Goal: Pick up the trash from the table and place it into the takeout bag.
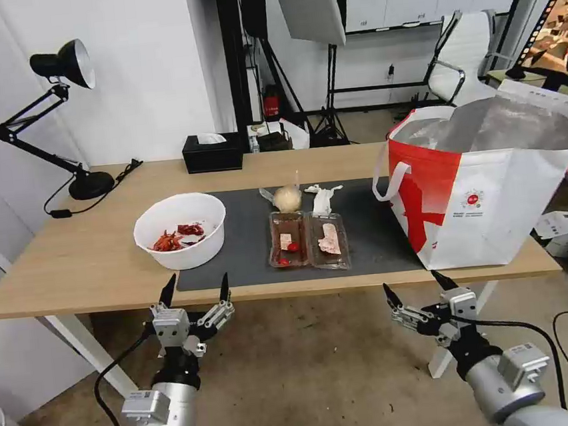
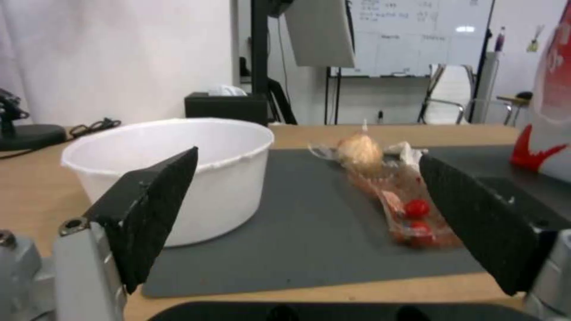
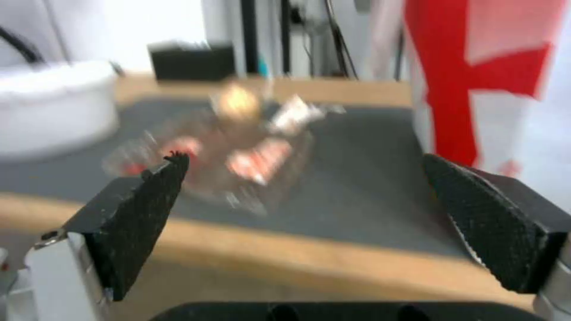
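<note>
On the table [image 1: 87,259] a dark mat holds the trash: a white bowl of red chillies [image 1: 180,231], a clear hinged tray with red scraps [image 1: 308,239], a beige wrapped ball [image 1: 287,198] and crumpled white tissue [image 1: 321,198]. The takeout bag [image 1: 489,186] stands open at the table's right end. My left gripper [image 1: 196,290] hangs open just before the table's front edge, below the bowl [image 2: 178,165]. My right gripper [image 1: 419,285] is open too, before the front edge near the bag's lower corner, facing the tray [image 3: 238,160]. Both hold nothing.
A black tissue box [image 1: 212,152] sits at the table's back edge and a black desk lamp [image 1: 63,113] at the back left. A white chair, light stands and a screen are behind the table. Cables lie on the floor by my arms.
</note>
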Controlling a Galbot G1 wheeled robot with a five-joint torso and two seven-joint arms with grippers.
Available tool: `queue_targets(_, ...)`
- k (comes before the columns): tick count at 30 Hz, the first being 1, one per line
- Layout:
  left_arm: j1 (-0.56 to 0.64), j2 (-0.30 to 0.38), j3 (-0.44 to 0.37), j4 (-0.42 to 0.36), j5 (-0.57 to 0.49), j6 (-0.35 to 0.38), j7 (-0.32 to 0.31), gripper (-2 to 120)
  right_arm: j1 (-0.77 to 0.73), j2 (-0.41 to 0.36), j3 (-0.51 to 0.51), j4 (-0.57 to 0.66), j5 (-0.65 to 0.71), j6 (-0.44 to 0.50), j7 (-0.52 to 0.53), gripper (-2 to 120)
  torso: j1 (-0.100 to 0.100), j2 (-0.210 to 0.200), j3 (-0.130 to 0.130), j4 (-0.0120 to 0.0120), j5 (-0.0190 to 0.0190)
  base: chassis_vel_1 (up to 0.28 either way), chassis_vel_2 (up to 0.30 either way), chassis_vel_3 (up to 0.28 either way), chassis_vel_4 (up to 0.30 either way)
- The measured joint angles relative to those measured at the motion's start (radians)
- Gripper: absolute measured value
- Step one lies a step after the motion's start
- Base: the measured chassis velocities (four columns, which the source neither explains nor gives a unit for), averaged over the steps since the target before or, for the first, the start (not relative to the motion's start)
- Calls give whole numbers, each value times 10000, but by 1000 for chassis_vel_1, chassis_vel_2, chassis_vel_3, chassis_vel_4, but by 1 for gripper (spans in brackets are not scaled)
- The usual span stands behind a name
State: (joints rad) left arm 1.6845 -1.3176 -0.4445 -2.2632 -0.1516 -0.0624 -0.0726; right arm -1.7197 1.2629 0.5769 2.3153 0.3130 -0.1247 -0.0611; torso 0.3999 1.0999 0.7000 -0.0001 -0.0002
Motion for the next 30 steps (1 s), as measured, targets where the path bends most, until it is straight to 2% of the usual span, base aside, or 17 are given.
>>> queue_targets(1,0,0,0,0,0,0,0,100,0,0,0,0,0,0,0,100,0,0,0,0,0,0,0,0,0)
queue_targets(4,184,164,-150,9,-278,309,303,100,712,-209,-752,-479,1288,524,388,100,0,0,0,2,1,0,0,0,0)
queue_targets(9,359,236,-295,-31,-306,415,425,100,1180,-228,-1565,-793,2532,550,856,100,0,0,0,2,1,0,0,0,0)
queue_targets(12,545,278,-465,-133,-292,512,450,100,1697,-69,-2647,-883,4332,315,1580,100,0,0,-1,2,1,0,0,0,0)
queue_targets(13,545,278,-465,-133,-292,512,450,100,1697,-69,-2647,-883,4332,315,1580,100,0,0,-1,2,1,0,0,0,0)
queue_targets(16,775,325,-645,-228,-281,572,454,100,2579,337,-3497,-755,7166,46,3011,100,0,0,-1,2,0,0,0,0,0)
queue_targets(18,807,334,-674,-238,-281,574,454,100,2790,441,-3597,-750,7606,18,3302,100,0,0,-1,3,0,0,0,0,0)
queue_targets(20,917,372,-833,-257,-296,576,439,100,3657,829,-3908,-880,8957,-102,4504,100,1,0,-1,3,-1,0,0,0,0)
queue_targets(21,917,372,-833,-257,-296,576,439,100,3657,829,-3908,-880,8957,-102,4504,100,1,0,-1,3,-1,0,0,0,0)
queue_targets(24,1040,309,-923,-290,-294,577,402,100,4345,1133,-4199,-1409,9827,-110,5498,100,1,0,-1,2,0,0,0,0,0)
queue_targets(30,1238,170,-1033,-306,-237,544,372,100,5034,1635,-4495,-2327,10185,-66,6179,100,1,0,0,2,0,0,0,0,0)
